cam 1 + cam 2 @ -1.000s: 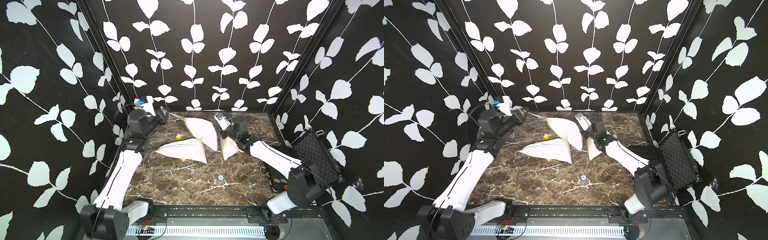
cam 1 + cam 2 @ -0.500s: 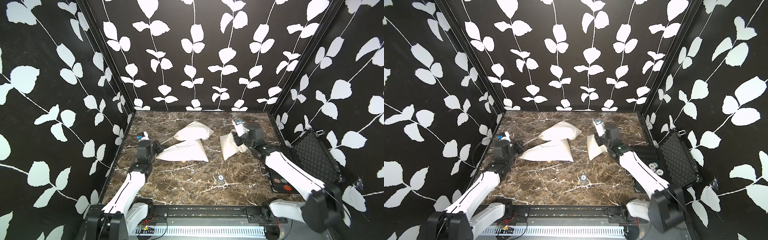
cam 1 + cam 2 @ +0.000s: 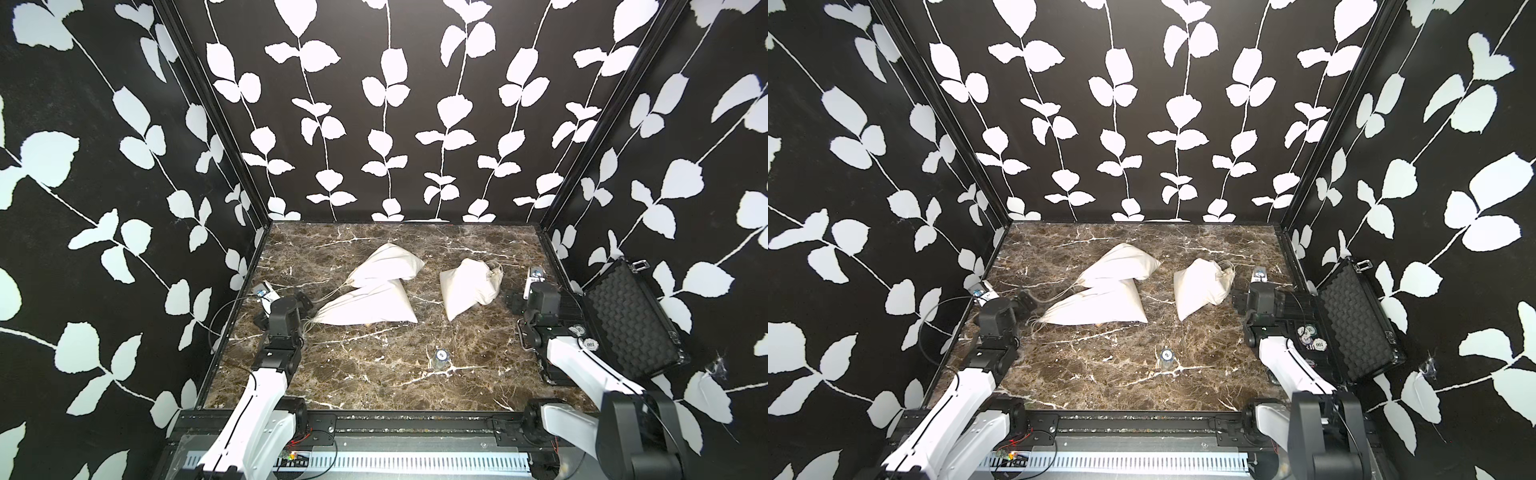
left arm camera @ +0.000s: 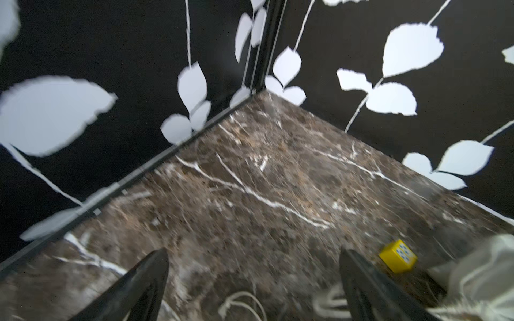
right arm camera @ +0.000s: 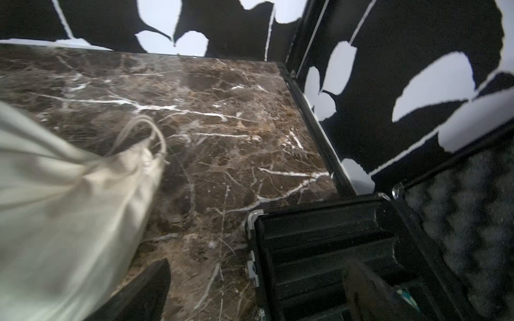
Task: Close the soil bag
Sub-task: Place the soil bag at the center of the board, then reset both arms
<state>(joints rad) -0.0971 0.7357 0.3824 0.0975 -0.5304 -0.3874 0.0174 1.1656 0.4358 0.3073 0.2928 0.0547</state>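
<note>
The soil bag (image 3: 386, 266) (image 3: 1121, 266), a cream cloth drawstring bag, lies at the back middle of the marble table with its neck pinched narrow. Its cords (image 3: 332, 291) trail toward my left gripper (image 3: 305, 300) (image 3: 1025, 300). That gripper is open, and loose cord loops (image 4: 239, 301) lie on the table between its fingers (image 4: 253, 251). My right gripper (image 3: 512, 303) (image 5: 258, 262) is open and empty, beside a second cream bag (image 3: 467, 286) (image 5: 69, 208) with a cinched neck.
A third cream bag (image 3: 370, 305) lies in front of the soil bag, overlapping it. A yellow die (image 4: 397, 255) sits by the bags. A poker chip (image 3: 441, 355) lies front of centre. An open black foam-lined case (image 3: 631, 324) holding chips stands at the right edge.
Both arms have pulled back from the far side toward the front. The left gripper let go of the cord, both grippers opened, and the lifted bag now lies on the table.
</note>
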